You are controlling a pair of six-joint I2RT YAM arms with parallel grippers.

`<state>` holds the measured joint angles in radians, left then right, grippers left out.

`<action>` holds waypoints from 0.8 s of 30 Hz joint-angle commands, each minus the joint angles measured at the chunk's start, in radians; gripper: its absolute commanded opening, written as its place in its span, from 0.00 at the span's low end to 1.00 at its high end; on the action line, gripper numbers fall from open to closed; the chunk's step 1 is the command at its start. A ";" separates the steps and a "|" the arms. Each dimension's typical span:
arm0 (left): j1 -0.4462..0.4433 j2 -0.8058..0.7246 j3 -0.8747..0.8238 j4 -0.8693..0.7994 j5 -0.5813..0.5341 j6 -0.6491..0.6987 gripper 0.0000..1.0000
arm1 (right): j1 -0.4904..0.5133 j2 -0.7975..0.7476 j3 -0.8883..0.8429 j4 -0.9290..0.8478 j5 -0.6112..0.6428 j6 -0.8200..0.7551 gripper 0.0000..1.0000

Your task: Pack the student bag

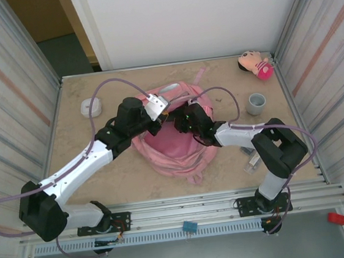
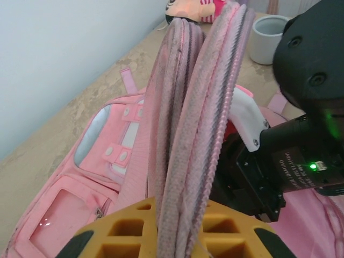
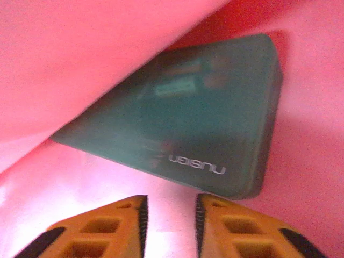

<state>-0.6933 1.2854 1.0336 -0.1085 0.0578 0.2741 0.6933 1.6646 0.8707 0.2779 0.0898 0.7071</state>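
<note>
The pink student bag point(image 1: 175, 148) lies mid-table with its mouth held open. My left gripper point(image 1: 157, 106) is shut on the bag's zippered rim; in the left wrist view the yellow fingers point(image 2: 129, 231) clamp the folded pink edge point(image 2: 185, 123), which rises upright from them. My right gripper point(image 1: 184, 119) reaches inside the bag. In the right wrist view it point(image 3: 171, 215) stands open over the pink lining point(image 3: 80, 177) with nothing between its fingers. Just beyond the tips, a dark green flat case point(image 3: 188, 123) with pale lettering lies inside the bag, partly under a fold of pink fabric.
A small pink plush doll point(image 1: 254, 63) lies at the back right corner, with a grey cup point(image 1: 256, 103) in front of it. A white round object point(image 1: 91, 106) sits at the left. Small items point(image 1: 251, 157) lie by the right arm. Ribbed walls enclose both sides.
</note>
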 commanded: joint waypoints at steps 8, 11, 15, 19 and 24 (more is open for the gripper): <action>-0.002 -0.078 -0.024 0.131 -0.090 -0.045 0.08 | -0.068 -0.398 -0.064 -0.501 -0.028 -0.022 0.54; -0.002 -0.086 -0.043 0.136 -0.090 -0.059 0.08 | -0.171 -0.506 -0.077 -0.730 -0.089 -0.023 0.61; -0.002 -0.090 -0.053 0.136 -0.084 -0.077 0.08 | -0.356 -0.592 -0.083 -0.991 -0.103 -0.054 0.67; -0.002 -0.089 -0.057 0.142 -0.070 -0.090 0.08 | -0.574 -0.619 -0.118 -1.116 -0.132 -0.095 0.74; -0.002 -0.089 -0.072 0.153 -0.068 -0.096 0.08 | -0.758 -0.569 -0.137 -1.129 -0.138 -0.088 0.84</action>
<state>-0.6960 1.2579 0.9653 -0.0635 -0.0013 0.2150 -0.0227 1.0729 0.7372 -0.7658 -0.0319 0.6380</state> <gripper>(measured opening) 0.138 0.836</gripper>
